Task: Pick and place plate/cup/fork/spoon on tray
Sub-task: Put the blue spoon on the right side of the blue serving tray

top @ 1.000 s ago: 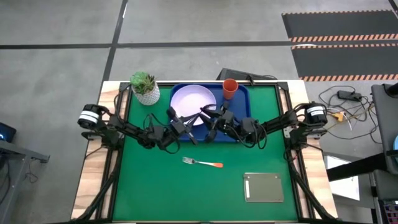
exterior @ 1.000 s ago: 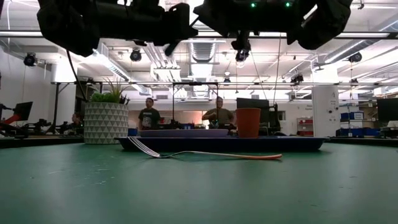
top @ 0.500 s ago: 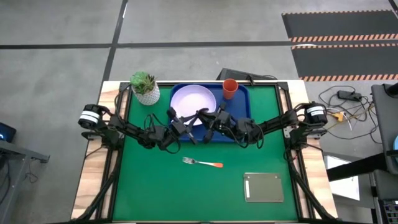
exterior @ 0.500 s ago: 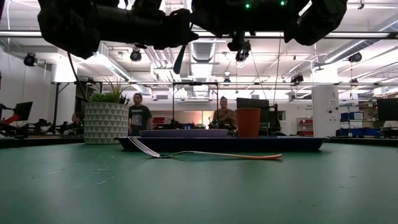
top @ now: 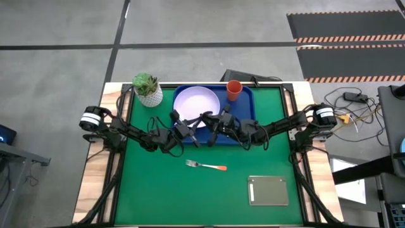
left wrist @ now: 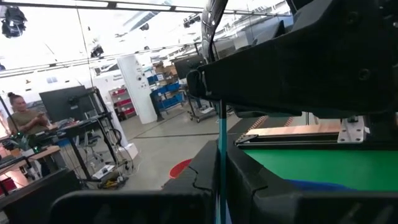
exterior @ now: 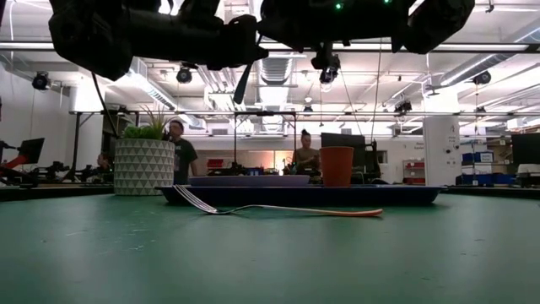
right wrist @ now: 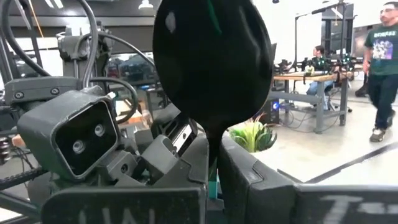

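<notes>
The spoon (left wrist: 221, 146), with a light blue handle and a silver bowl (right wrist: 211, 62), is held in the air between my two grippers, over the near rim of the blue tray (top: 248, 95). My left gripper (top: 188, 130) and my right gripper (top: 212, 126) meet there, and both are shut on the spoon. The lavender plate (top: 196, 101) lies in the tray. The orange-red cup (top: 234, 90) stands upright in the tray's far right corner. The fork (top: 206, 166), with an orange handle, lies flat on the green table nearer the front. My left gripper pinches the spoon's blue handle (left wrist: 221, 163) between its two fingers, coming about level from the table's left, fingers across the handle. The spoon stands steeply with the bowl end up, lifted clear. My right gripper pinches the spoon just below the bowl (right wrist: 213, 167) between its two fingers, coming about level from the table's right. The bowl stands up above the fingers. The spoon's lower end (exterior: 243, 83) hangs below both grippers, clear of the tray.
A white pot with a green plant (top: 148, 88) stands at the tray's far left corner. A grey flat slab (top: 268, 190) lies at the front right. People walk in the room behind the table (exterior: 177, 143).
My right gripper has moved a little toward the table's left, up to my left gripper. In the low view the spoon's lower end now hangs farther below the grippers than a second ago.
</notes>
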Robot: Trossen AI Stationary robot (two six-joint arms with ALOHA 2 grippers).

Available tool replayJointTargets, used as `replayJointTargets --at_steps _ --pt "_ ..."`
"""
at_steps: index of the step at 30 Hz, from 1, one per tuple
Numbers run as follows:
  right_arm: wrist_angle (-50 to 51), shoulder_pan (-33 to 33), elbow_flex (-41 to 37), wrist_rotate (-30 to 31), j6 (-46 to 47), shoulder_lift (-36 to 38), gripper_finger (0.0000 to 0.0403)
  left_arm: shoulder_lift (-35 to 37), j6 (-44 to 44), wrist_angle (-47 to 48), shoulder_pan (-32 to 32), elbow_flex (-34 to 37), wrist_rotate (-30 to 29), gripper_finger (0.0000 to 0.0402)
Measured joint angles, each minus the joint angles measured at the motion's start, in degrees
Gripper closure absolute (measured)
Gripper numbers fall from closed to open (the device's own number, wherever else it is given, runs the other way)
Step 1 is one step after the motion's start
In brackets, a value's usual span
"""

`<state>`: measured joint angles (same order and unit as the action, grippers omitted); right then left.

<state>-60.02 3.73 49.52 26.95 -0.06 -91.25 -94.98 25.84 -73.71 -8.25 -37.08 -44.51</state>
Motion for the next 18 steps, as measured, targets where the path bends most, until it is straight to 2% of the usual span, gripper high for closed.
replayJointTargets --at_steps 10,13,18 --pt "1.8 0.0 -0.1 0.2 -0.1 0.0 0.0394 0.4 -3.0 4.3 -0.1 0.2 -0.2 0.0396" --pt "1.7 0.0 -0.1 0.3 -0.2 0.2 0.0394 0.4 -3.1 4.5 -0.1 0.3 -0.4 0.0371" --pt "2.7 0.0 -0.1 0.3 -0.7 0.2 0.0394 0.4 -3.4 4.7 -0.1 0.4 -0.4 0.0306"
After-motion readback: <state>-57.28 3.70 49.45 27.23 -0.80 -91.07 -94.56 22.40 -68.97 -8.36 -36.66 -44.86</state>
